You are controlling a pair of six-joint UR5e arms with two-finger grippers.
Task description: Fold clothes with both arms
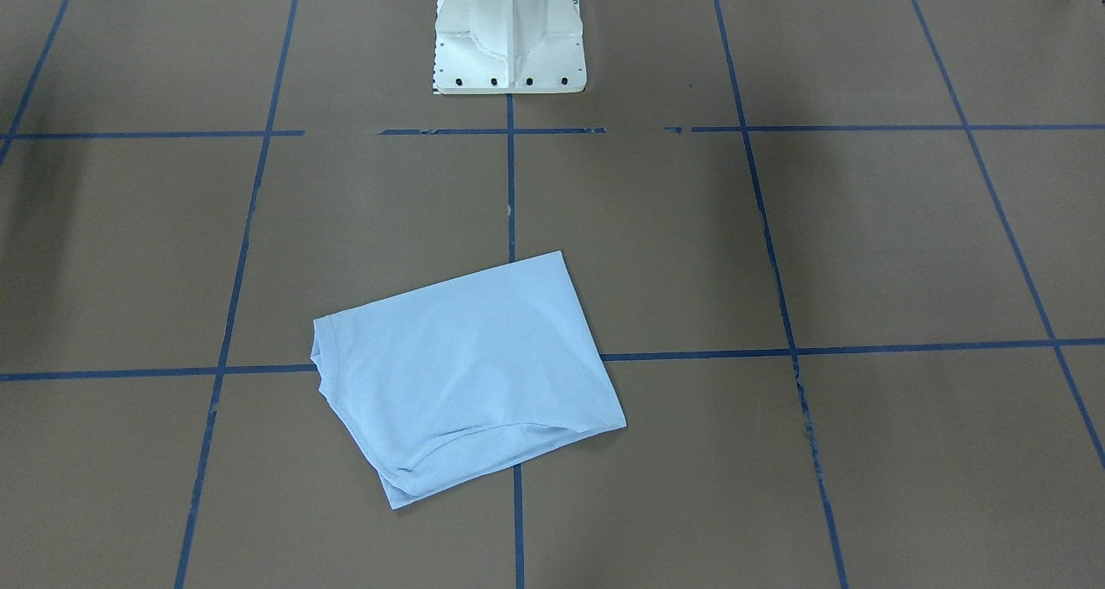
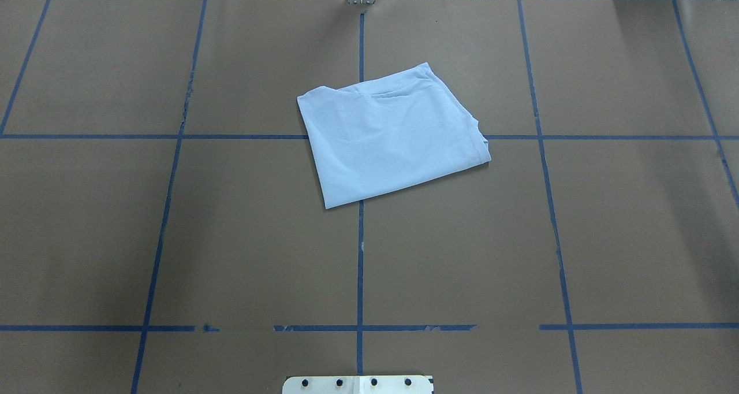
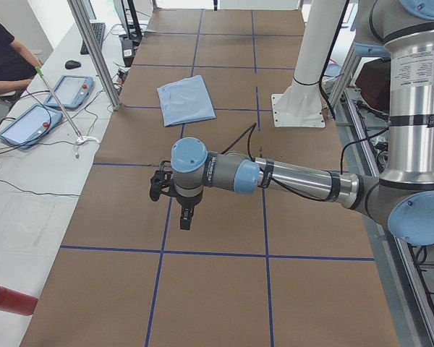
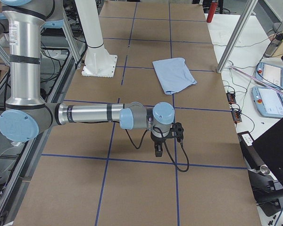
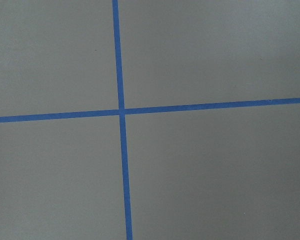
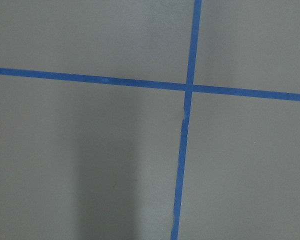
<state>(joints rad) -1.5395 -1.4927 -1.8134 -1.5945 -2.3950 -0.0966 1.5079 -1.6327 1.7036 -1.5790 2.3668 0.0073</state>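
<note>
With folding apparently finished, left gripper [image 3: 186,219] and right gripper [image 4: 158,151] are hanging clear of the T-shirt [image 1: 466,373]; both open and empty.

I counted one T-shirt [image 2: 392,134], one counter [image 2: 173,238], one white pedestal [image 1: 509,45], two arms, the left arm [image 3: 289,177] and the right arm [image 4: 85,113], two end effectors, the left end effector [image 3: 185,217] and the right end effector [image 4: 158,149], and two tablets [image 3: 27,124].

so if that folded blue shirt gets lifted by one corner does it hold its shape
Probably flops: the T-shirt is thin cloth in loose layers with uneven edges, so a one-corner lift would likely unfold it. Pushed, it may bunch rather than slide on the brown paper.
</note>
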